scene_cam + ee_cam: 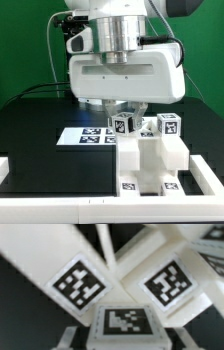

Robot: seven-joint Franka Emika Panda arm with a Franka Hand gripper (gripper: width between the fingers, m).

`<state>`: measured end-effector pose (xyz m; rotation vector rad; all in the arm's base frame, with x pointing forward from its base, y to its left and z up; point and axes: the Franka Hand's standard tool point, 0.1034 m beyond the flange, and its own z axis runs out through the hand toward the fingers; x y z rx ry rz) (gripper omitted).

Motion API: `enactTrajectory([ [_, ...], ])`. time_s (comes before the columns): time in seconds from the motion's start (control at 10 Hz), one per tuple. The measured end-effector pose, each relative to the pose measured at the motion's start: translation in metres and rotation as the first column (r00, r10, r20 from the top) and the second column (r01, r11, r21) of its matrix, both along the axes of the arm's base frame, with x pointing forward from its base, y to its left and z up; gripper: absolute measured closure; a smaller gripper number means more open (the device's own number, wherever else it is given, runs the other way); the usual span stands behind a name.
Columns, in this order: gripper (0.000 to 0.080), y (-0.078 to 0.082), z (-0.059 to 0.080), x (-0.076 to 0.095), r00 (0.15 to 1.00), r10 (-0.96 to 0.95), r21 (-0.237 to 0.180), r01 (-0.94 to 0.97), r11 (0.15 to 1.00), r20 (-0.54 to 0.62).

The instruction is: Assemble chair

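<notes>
Blurry close-up of white chair parts (120,286) bearing three tags.

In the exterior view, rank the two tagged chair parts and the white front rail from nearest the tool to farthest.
1. Left tagged part, directly under the tool.
2. Right tagged part, toward the exterior view's right.
3. White front rail, lowest in that view.

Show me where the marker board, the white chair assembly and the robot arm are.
marker board (84,135), exterior view, its tagged surface.
chair assembly (150,160), exterior view, its upper white block.
robot arm (125,75), exterior view, its white wrist housing.
</notes>
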<state>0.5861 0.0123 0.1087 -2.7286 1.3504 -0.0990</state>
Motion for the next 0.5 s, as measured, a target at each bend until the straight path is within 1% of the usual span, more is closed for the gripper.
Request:
enactTrajectory([
  [0.1,0.0528,0.0009,0.0002,0.0001,0.984,-0.180,0.018,0.180,0.983,-0.015],
  [0.2,0.0528,0.0030,0.0003,0.0001,0.929,-0.368,0.041,0.369,0.928,-0.046],
  [0.3,0.0528,0.0049,0.0005,0.0002,0.857,-0.510,0.061,0.514,0.855,-0.072],
  [0.4,0.0528,0.0050,0.0004,0.0002,0.836,-0.544,0.064,0.549,0.834,-0.077],
  [0.5,0.0528,0.0050,0.0004,0.0001,0.840,-0.537,0.063,0.541,0.839,-0.076],
])
